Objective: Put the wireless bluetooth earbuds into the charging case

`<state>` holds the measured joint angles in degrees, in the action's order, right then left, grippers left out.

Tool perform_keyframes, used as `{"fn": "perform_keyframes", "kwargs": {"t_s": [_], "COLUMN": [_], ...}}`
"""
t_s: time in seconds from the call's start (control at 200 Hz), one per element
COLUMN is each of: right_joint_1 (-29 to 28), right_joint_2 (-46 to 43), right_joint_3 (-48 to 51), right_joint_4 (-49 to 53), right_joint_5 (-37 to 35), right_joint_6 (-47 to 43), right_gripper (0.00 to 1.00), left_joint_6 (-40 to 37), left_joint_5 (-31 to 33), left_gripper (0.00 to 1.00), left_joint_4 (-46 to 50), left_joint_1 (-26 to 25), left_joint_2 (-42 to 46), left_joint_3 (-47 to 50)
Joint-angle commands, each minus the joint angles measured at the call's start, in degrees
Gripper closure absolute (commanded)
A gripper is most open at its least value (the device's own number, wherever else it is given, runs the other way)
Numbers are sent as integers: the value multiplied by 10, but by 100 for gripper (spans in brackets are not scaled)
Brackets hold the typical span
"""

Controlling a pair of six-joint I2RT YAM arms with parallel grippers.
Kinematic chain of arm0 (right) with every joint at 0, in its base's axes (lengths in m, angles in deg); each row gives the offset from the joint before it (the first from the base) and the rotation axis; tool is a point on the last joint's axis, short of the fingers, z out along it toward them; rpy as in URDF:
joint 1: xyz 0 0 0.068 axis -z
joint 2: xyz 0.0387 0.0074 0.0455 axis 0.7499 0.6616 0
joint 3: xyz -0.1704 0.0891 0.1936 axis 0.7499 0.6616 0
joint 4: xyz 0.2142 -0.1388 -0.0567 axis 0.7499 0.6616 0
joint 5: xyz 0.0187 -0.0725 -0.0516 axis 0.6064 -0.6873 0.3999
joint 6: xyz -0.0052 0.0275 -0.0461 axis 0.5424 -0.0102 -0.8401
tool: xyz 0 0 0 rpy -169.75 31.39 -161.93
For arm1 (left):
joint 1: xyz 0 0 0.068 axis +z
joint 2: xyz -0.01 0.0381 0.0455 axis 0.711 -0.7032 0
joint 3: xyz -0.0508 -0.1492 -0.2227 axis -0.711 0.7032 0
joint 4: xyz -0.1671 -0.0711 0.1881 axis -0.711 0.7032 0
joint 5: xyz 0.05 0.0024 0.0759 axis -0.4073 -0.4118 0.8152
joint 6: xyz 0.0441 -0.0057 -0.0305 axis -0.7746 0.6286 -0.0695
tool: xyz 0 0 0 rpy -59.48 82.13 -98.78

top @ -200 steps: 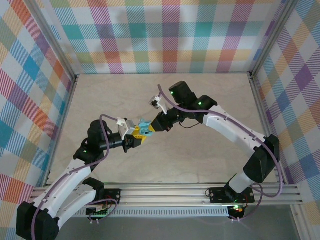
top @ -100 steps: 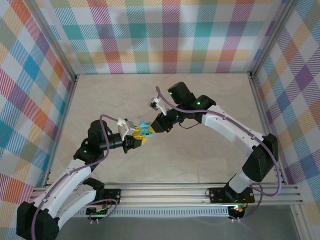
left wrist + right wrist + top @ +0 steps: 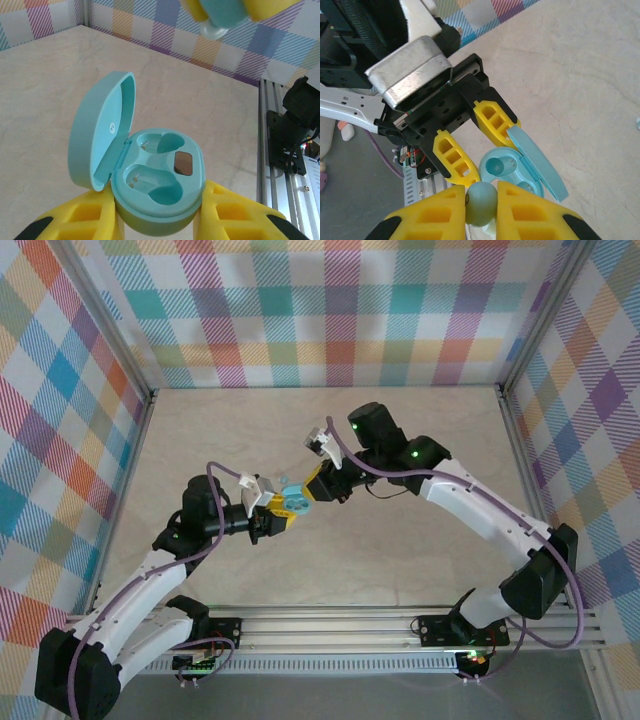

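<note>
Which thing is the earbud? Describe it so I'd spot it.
Look above the middle of the table. The left gripper holds the open charging case; the right gripper pinches the earbud close to it. It is the tiny pale rounded bead between yellow fingers, far smaller than the case.

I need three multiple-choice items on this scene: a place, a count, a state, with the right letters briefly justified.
1. Where is the light-blue oval plastic charging case? A on the table; B in the left gripper; C against the wall.
2. How many of its wells are empty? A none; B one; C two.
3. The right gripper is: A open; B shut on a tiny pale-blue rounded earbud; C shut on the lid.
Key: B, yellow fingers flank its base; C, both look bare; B, the earbud sits pinched between its fingers.
</note>
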<state>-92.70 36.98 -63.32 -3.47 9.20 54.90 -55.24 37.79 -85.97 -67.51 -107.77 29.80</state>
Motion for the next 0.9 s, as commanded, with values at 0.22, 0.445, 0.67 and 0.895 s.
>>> {"fn": "perform_keyframes", "kwargs": {"t_s": [0.22,0.445,0.67,0.895], "right_joint_1": [-34,-36,-35,-35], "right_joint_2": [-2,0,7,16], "right_joint_3": [23,34,35,29], "right_joint_4": [1,-3,5,9], "right_joint_5": [-32,-54,-83,-83], "right_joint_6": [-32,-41,-52,-47], "right_gripper": [82,82,82,82], "left_joint_6": [27,31,30,29], "left_joint_5": [-33,-39,-54,-61], "left_gripper": [100,100,100,100], "left_joint_4": [-36,-41,-41,-44], "left_joint_1": [0,0,0,0], "left_joint_2": [-4,-7,-3,-3], "left_joint_3": [-31,-36,-36,-40]}}
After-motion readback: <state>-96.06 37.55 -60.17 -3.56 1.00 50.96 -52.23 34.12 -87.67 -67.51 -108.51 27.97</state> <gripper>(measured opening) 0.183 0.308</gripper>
